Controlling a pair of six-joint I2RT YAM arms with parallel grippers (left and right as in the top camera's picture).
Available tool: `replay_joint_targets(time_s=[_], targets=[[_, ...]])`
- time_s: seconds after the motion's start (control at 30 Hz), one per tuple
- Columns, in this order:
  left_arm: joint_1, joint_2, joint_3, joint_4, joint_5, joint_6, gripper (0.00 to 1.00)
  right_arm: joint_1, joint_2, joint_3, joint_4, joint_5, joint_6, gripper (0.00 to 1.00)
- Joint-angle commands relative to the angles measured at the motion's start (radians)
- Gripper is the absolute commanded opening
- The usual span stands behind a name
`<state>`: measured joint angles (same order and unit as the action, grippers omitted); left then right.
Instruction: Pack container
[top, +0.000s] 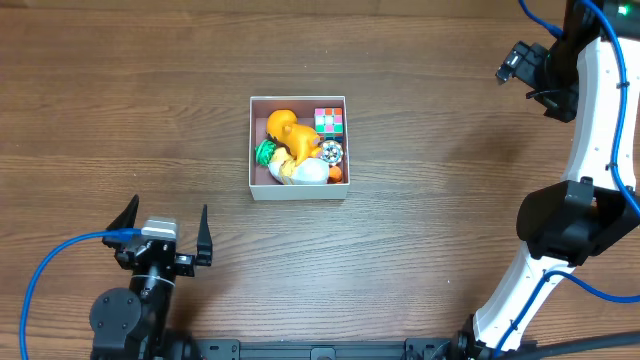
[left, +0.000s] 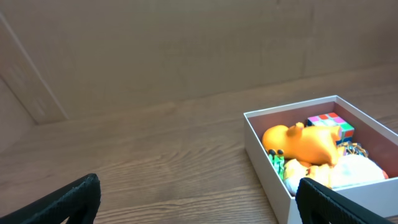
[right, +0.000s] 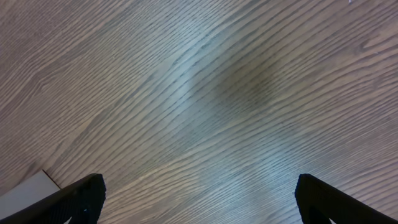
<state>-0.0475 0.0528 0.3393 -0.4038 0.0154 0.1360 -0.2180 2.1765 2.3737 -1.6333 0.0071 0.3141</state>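
The container (top: 298, 191) is a square white-walled box in the middle of the table. It holds an orange toy (top: 288, 130), a colour cube (top: 329, 121), a green piece (top: 265, 152), a white rounded toy (top: 310, 172) and other small toys. My left gripper (top: 167, 215) is open and empty, high over the wood to the front left of the box. Its wrist view shows the container's wall (left: 264, 168), the orange toy (left: 305, 143) and the cube (left: 333, 123) beyond the open fingers (left: 199, 205). My right gripper (top: 510, 68) is at the far right, open and empty (right: 199, 202) above bare wood.
The right arm's white links (top: 590, 150) arch over the right edge of the table. A blue cable (top: 60, 250) trails from the left arm. A white corner (right: 28, 190) shows at the lower left of the right wrist view.
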Motion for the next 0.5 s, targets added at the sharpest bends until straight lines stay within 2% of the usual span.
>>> replay_joint_targets(time_s=[0.0,0.27,0.47], targets=[[0.010,-0.050,-0.035,0.013,0.050,0.027,1.00,0.000,-0.006,0.000,0.005,0.006,0.008,1.00],[0.010,-0.050,-0.043,0.025,0.071,0.127,1.00,0.000,-0.006,0.000,0.005,0.006,0.008,1.00],[0.010,-0.050,-0.066,0.062,0.072,0.123,1.00,0.000,-0.006,0.000,0.005,0.005,0.008,1.00]])
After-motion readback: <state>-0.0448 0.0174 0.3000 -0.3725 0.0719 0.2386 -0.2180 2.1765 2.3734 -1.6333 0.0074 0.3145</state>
